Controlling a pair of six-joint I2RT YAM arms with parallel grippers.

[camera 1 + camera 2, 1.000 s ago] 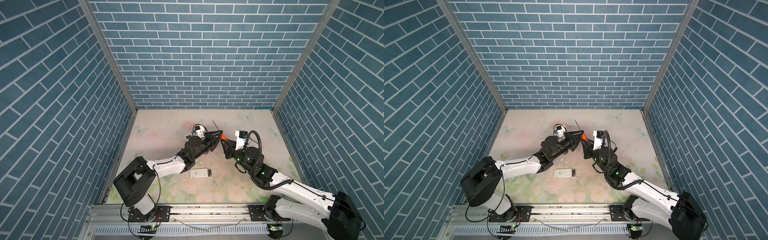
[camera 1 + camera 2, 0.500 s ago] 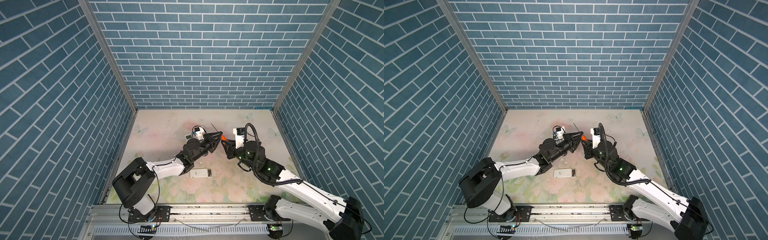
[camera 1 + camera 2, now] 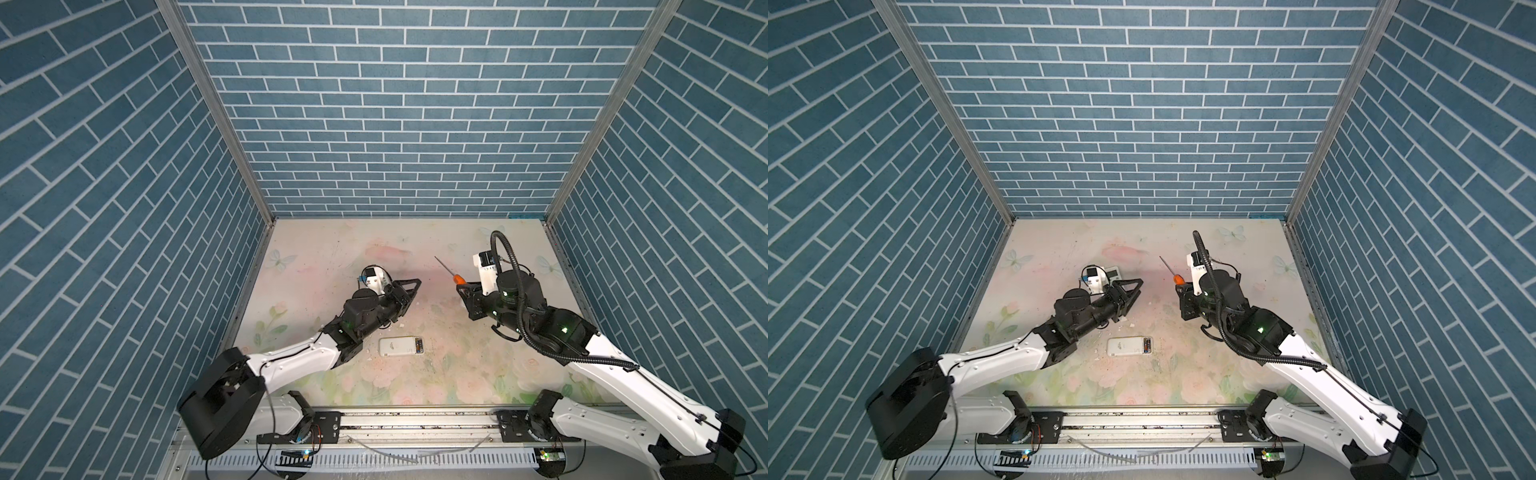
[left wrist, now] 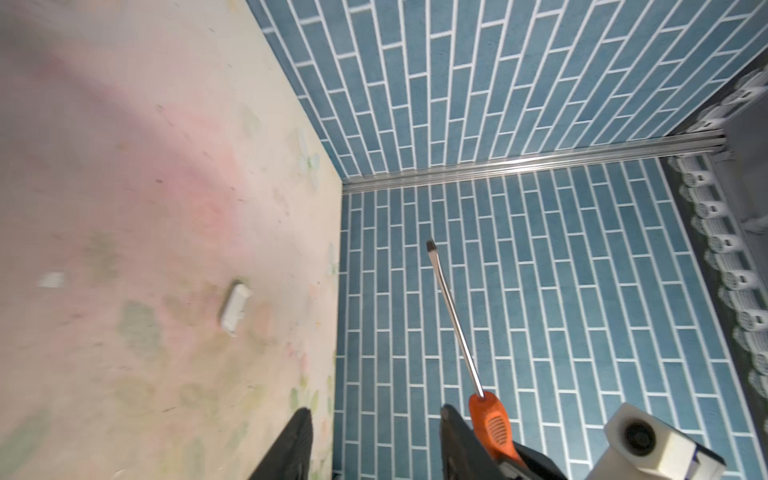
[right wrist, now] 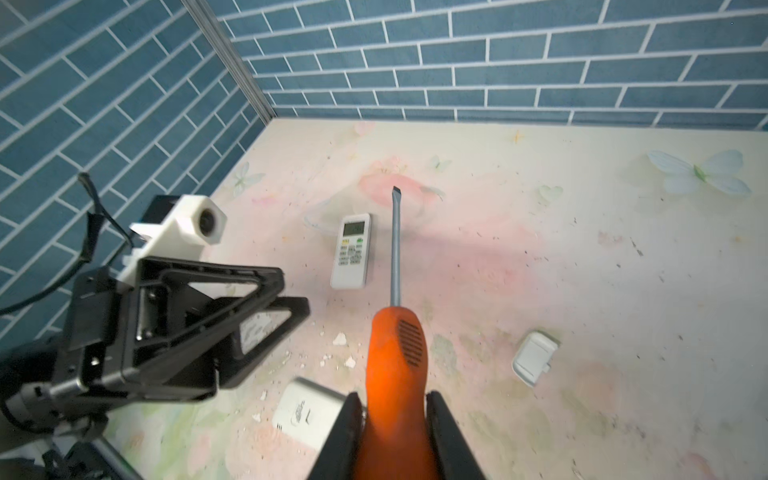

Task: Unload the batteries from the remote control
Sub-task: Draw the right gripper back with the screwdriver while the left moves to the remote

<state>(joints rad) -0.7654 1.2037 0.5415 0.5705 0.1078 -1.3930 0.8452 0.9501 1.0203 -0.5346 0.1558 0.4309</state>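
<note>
Pulls left hand (image 3: 414, 290) back, open and empty; right hand (image 3: 462, 291) clamped on screwdriver (image 5: 395, 365); next calls for prying batteries (image 3: 419, 345) from open remote (image 3: 397, 346).

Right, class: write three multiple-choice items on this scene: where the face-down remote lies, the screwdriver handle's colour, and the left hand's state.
1. The face-down remote lies:
A) flat on the table, in its front half
B) in a drawer
C) on a shelf

2. The screwdriver handle is:
A) blue
B) orange
C) green

3. The left hand is:
A) shut on the remote
B) shut on the screwdriver
C) open and empty

1 A: both top views show it flat there.
2 B: it is orange in the right wrist view.
3 C: its fingers stand apart, nothing between.
</note>
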